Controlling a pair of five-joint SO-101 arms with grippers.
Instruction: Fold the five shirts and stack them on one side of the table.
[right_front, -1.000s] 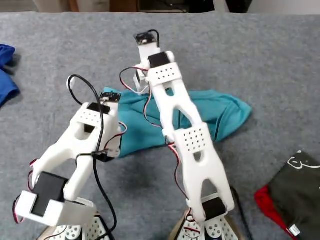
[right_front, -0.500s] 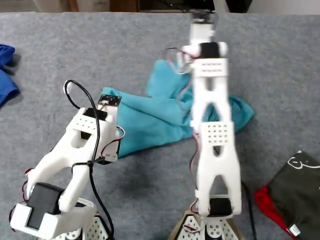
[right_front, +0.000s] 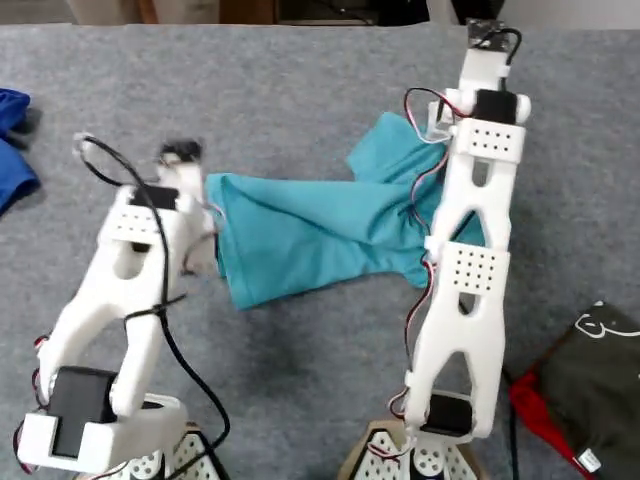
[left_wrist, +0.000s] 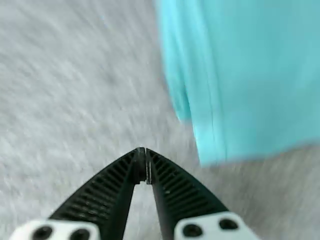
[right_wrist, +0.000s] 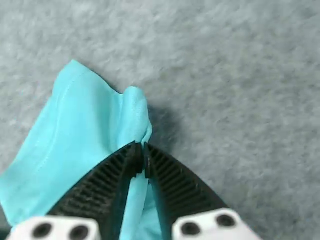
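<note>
While right gripper pinches teal shirt edge, left gripper — closed, empty — hangs alongside.

Teal shirt: soft matt cloth, stitched hems. Table: grey fuzzy felt, rough, matt. Arms: smooth white plastic. Left gripper fingers: black ribbed plastic, matt.

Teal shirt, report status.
Right gripper shut on teal shirt corner. Left gripper shut, empty, beside its edge. Dark shirt apart, near table edge.
</note>
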